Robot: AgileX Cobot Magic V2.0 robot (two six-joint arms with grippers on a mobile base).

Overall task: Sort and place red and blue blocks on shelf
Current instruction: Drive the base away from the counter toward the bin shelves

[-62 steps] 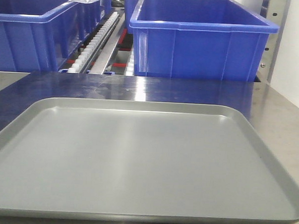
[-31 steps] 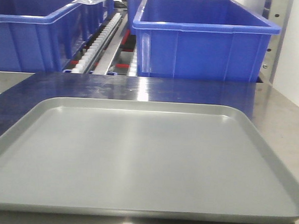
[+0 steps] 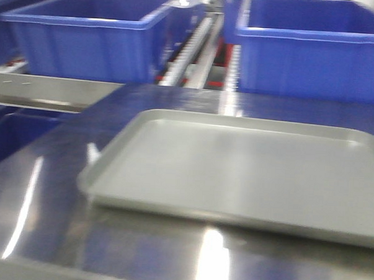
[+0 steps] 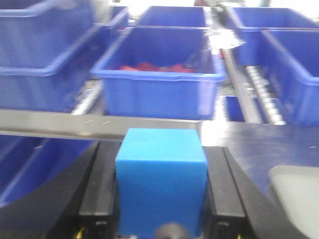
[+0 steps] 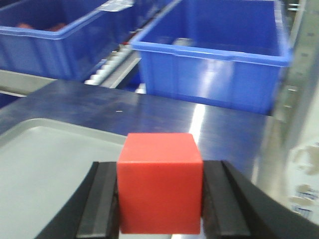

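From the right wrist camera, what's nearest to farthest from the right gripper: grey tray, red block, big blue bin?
1. red block: gripped between the jaws.
2. grey tray: lower left.
3. blue bin: ahead, at the back.

Bare tabletop (image 3: pixel 47 221) left of tray (image 3: pixel 235 173). Blue bins (image 3: pixel 86 42) on shelf (image 3: pixel 46 87) block the far edge. Gap between them at roller track (image 3: pixel 190 47).

We find the tray (image 3: pixel 247 173) on the desk (image 3: pixel 53 227), in from its left edge. Behind the far edge a left bin (image 3: pixel 86 42) and a right bin (image 3: pixel 314 65) stand on the shelf (image 3: pixel 40 90). The left claw (image 4: pixel 162 199) holds one cube (image 4: pixel 160 169), the right claw (image 5: pixel 159 209) another cube (image 5: pixel 159 184).
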